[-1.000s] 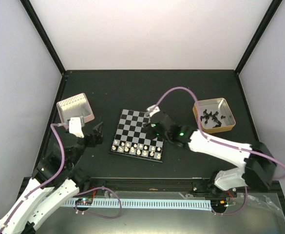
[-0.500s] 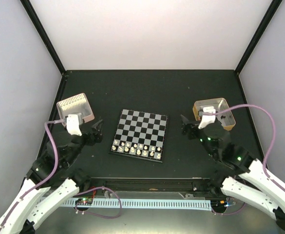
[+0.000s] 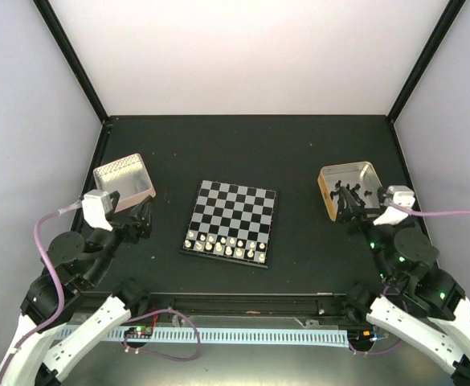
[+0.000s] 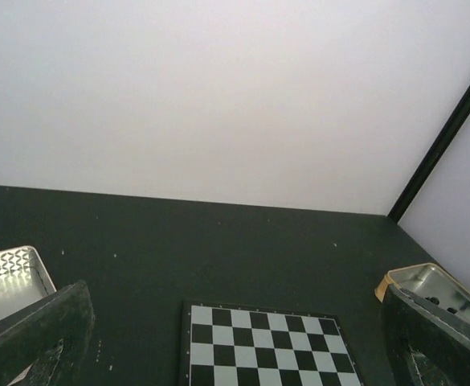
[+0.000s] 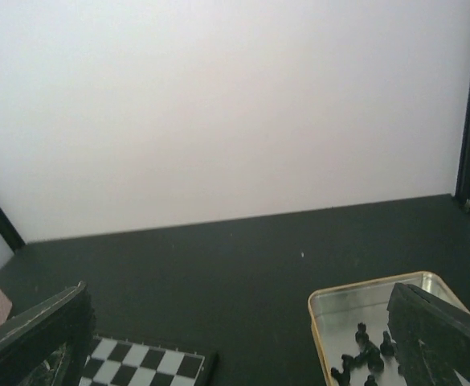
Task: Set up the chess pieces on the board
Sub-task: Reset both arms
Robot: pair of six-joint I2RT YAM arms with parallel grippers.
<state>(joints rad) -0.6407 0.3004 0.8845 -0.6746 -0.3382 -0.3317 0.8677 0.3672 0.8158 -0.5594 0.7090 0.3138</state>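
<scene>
Chess pieces point(image 3: 225, 244), the cream-white ones, stood in two rows along the near edge of the board point(image 3: 235, 207), which lay in the middle of the dark table point(image 3: 299, 153) between your two arms. Your left gripper point(image 3: 144, 219) hung well to the left of the board, just beside the near right corner of a silvery tin point(image 3: 120, 172). Its fingers point(image 4: 42, 330) were spread wide at the two edges of the wrist view, with nothing between them. Your right gripper point(image 3: 349, 206) was well to the right of the board, and from overhead its tips lay across the near left part of a tan-rimmed tin point(image 3: 377, 186) holding small black pieces point(image 5: 363, 346). Its jaws were spread wide too and gripped nothing. Open table lay between each gripper and the white rows, with nothing standing in either path. Both wrist cameras looked over the board's far squares toward the pale back wall point(image 4: 218, 104).
</scene>
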